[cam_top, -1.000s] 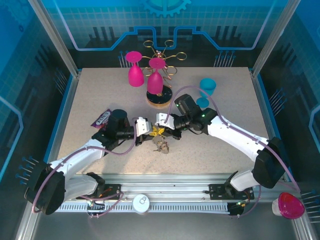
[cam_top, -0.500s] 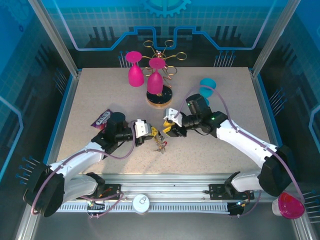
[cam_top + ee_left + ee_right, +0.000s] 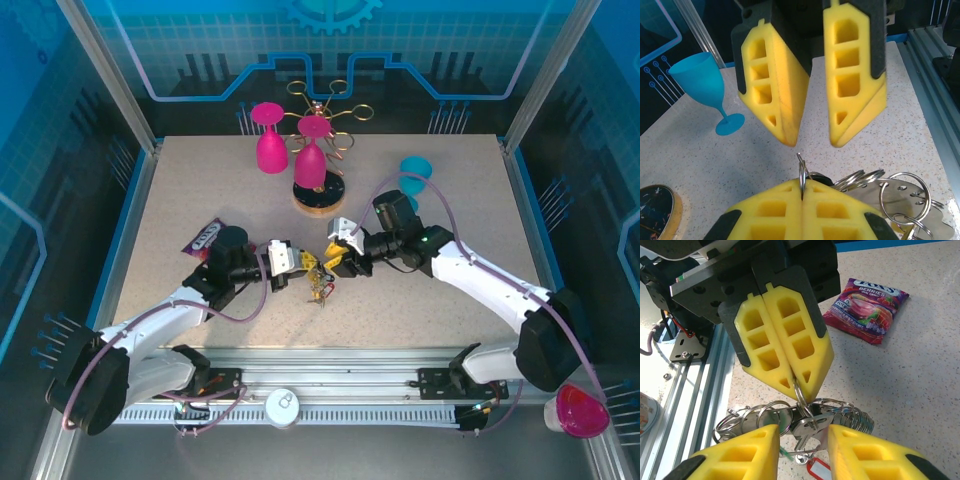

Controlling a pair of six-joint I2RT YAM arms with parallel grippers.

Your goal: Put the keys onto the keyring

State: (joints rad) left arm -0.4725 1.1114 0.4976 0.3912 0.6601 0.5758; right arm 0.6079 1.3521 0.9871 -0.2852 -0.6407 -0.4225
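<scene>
Silver keys (image 3: 807, 426) bunch just under the thin keyring (image 3: 802, 172) at the middle of the top view, the ring pinched in the fully closed left gripper (image 3: 796, 377), with the right gripper (image 3: 812, 142) facing it, partly open and empty, over the speckled table (image 3: 200, 180).

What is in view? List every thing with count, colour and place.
table: 1, speckled beige, under everything
rack: 1, gold wire on wooden base, far middle
pink glasses: 3, two at rack, one beyond near right corner
blue glass: 1, right of rack
candy bag: 1, purple, left side
white disc: 1, near rail
keys: bunch, silver, between grippers
keyring: 1, grey, pinched by left gripper
left gripper: 1, yellow, shut on keyring
right gripper: 1, yellow, open
</scene>
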